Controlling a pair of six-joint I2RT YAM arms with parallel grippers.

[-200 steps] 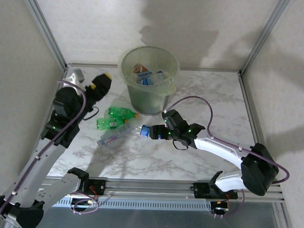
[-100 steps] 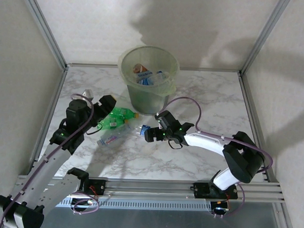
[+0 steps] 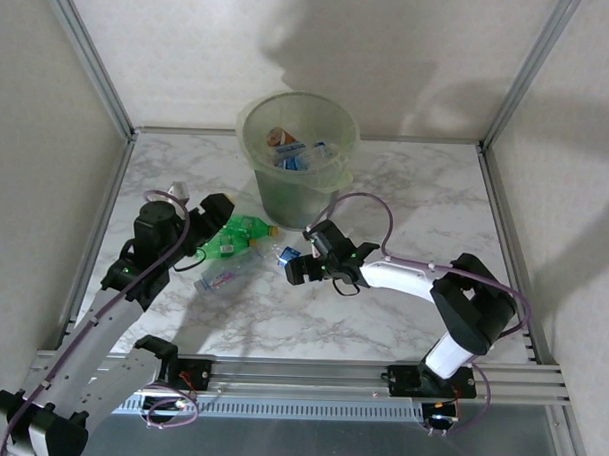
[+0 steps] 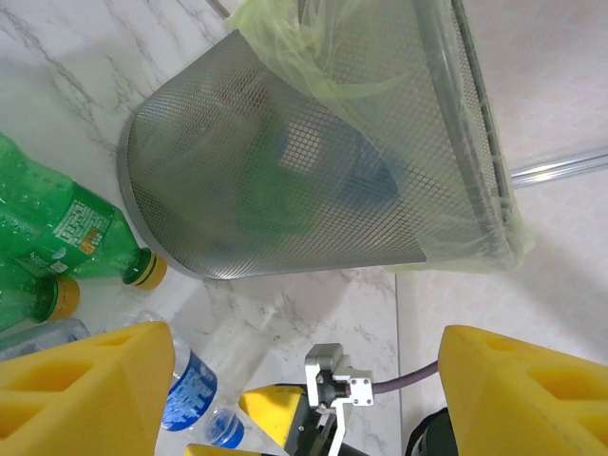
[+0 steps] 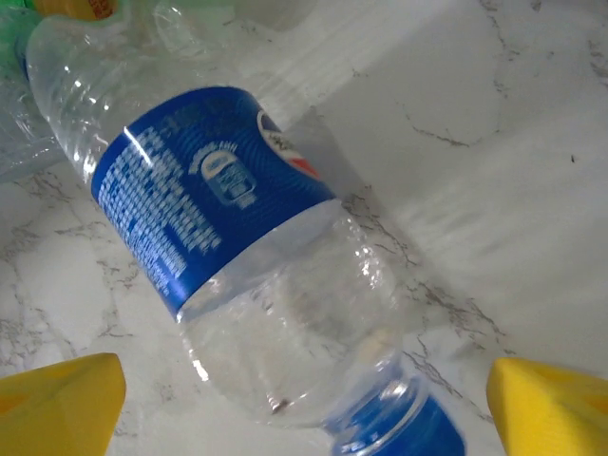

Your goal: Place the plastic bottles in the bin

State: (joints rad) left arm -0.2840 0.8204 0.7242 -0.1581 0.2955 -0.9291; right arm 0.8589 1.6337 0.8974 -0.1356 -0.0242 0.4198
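Pale-green bin (image 3: pixel 286 195) on the counter (image 3: pixel 425 202) holds several bottles (image 3: pixel 305 154). Right claw (image 3: pixel 297 269), wide open, straddles a clear blue-labelled bottle (image 5: pixel 237 247) lying near it. Left claw (image 3: pixel 218 207), open and empty, hangs beside two green bottles (image 3: pixel 230 235).

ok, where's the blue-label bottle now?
Top view: blue-label bottle lies on the marble in front of the bin, right of the green bottles, by the open right pincer.

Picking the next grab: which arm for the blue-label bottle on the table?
Right. The right tool, open, already straddles the blue-label bottle. The left tool, also open, sits by the green bottles, facing the bin.
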